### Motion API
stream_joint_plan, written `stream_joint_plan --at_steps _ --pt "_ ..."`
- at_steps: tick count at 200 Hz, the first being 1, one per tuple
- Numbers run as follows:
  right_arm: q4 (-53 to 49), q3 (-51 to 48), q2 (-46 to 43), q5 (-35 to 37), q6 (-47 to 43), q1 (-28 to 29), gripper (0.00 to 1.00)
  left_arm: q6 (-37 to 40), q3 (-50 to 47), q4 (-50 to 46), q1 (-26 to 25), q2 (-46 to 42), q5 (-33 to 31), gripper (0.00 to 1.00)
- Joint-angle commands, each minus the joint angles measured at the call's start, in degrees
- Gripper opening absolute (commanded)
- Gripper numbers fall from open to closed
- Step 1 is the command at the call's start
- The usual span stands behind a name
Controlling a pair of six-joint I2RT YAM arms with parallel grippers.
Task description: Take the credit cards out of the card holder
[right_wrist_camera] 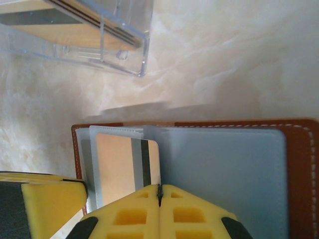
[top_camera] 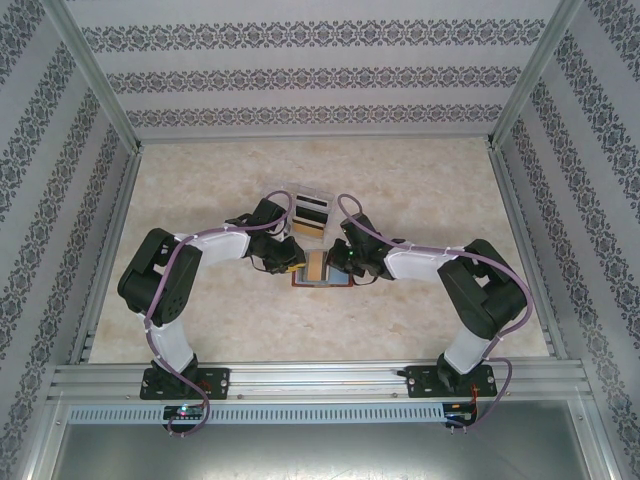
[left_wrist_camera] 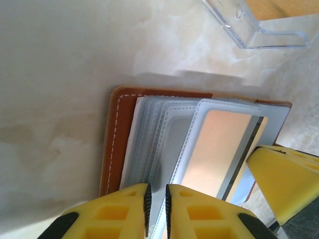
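**CARD HOLDER OPEN ON TABLE, BOTH GRIPPERS AT ITS PAGES**

**1. Near edge.** Both arm bases are bolted to the aluminium rail (top_camera: 320,375) along the near side of the table (top_camera: 200,320). The arms bend inward and meet over the middle of the marbled surface.

**2. Left gripper** (left_wrist_camera: 157,194). The jaws stand almost together, with a thin slot between the yellow pads. The edge of the plastic sleeves (left_wrist_camera: 159,144) runs into that slot and is not yet pinched there.

**3. Right gripper** (right_wrist_camera: 159,191). The jaws are pressed together with no gap. They sit at the edge of the card (right_wrist_camera: 117,169), which is pale orange with a dark stripe and lies in the uppermost sleeve. Whether the card's edge is caught between the pads cannot be told.

**4. Card holder** (top_camera: 320,272). The holder lies open and flat on the table between the two grippers. Its cover is brown leather with white stitching, and the inside is grey. The clear sleeves are fanned out from the spine.

**5. Clear box** (top_camera: 308,212). The box stands just beyond the holder, not touching it. It contains tan cards with dark stripes.

**6. Far side.** Patterned walls (top_camera: 300,80) enclose the table at the back and on both sides.
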Motion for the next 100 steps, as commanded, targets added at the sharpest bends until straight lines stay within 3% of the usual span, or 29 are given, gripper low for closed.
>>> stream_joint_plan --at_steps 1,46,100 --pt "0.5 -0.8 -1.0 1.1 -0.1 -0.5 0.01 1.7 1.3 -4.1 0.1 -0.5 -1.7 0.19" --pt "0.7 -0.3 0.7 -0.9 -0.8 -0.6 0.0 5.0 2.3 -1.4 0.1 -4.6 0.7 0.18" --pt "0.5 0.2 1.4 -1.6 -2.1 -0.6 0.0 6.8 4.9 -2.8 -0.1 -0.1 4.2 0.15"
